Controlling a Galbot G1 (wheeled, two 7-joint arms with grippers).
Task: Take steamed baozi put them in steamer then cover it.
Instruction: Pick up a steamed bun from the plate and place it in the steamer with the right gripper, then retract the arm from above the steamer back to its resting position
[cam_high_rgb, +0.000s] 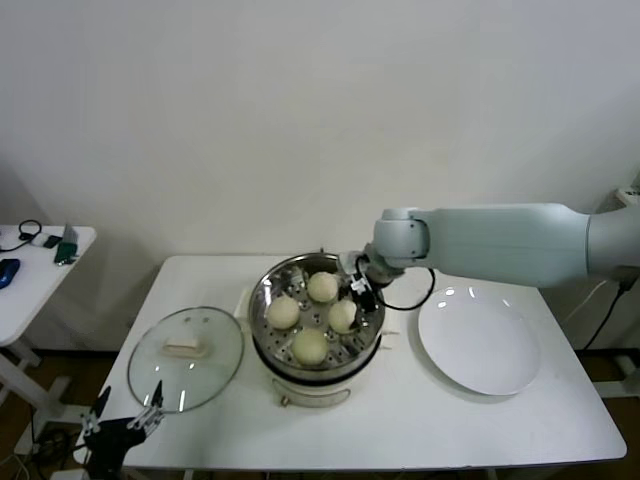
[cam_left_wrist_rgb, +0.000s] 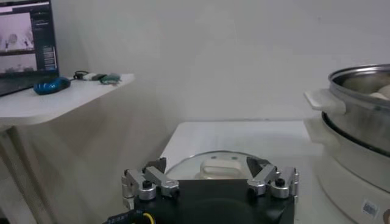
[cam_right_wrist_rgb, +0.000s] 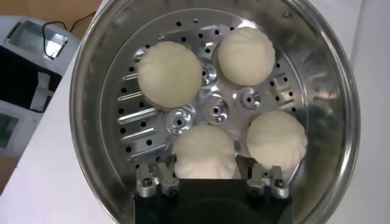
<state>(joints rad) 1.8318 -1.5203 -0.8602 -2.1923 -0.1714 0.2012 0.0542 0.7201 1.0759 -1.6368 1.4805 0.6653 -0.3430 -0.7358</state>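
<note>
Head view: four baozi (cam_high_rgb: 311, 346) are seen in the steamer (cam_high_rgb: 262, 322) at table centre, the right gripper (cam_high_rgb: 358, 288) held over the bun at 3 o'clock. The cover (cam_high_rgb: 186, 357) lies at 9 o'clock from the pot; an empty plate (cam_high_rgb: 478, 340) at 3 o'clock. The left gripper (cam_high_rgb: 122, 420) is parked at the table's front-left edge, fingers spread. Loading is judged finished — covering remains.

Left wrist view: the spread left gripper (cam_left_wrist_rgb: 210, 179) is aimed at the cover (cam_left_wrist_rgb: 220, 165), not touching. A side table (cam_left_wrist_rgb: 67, 91) carries a laptop (cam_left_wrist_rgb: 25, 42).

Right wrist view: the right gripper (cam_right_wrist_rgb: 207, 179) is spread either side of one baozi (cam_right_wrist_rgb: 203, 152), grip not evident. Next, withdrawal is called for — then the cover's handle must be grasped.
</note>
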